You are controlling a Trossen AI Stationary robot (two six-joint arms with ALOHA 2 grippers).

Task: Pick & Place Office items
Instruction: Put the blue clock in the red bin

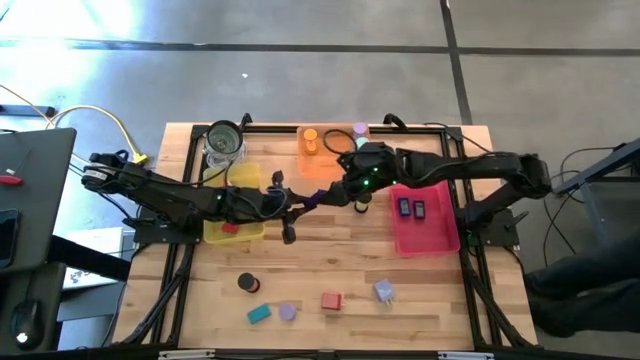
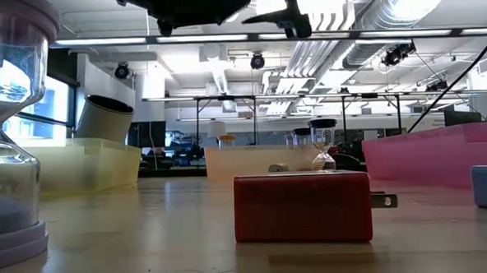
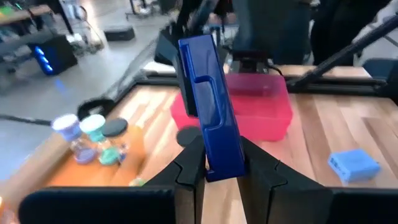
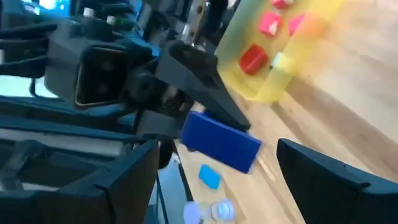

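Dark-blue block (image 3: 211,118) is clamped in the left gripper (image 3: 221,168) mid-frame, right gripper (image 4: 217,155) is spread wide nearby, and could be dropped if bumped.

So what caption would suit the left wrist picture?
Left pincer shut on a dark-blue block, pink tray beyond.

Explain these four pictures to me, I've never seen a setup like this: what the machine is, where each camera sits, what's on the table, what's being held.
Two dark robot arms work over a wooden table. One camera looks straight down, one sits at tabletop height, and one rides on each wrist. The left end effector is shut on a dark-blue block above mid-table. The right end effector is open right beside it, seemingly for a handover. On the table lie a yellow tray, an orange tray, a pink tray, a glass jar and loose pieces such as a red block.
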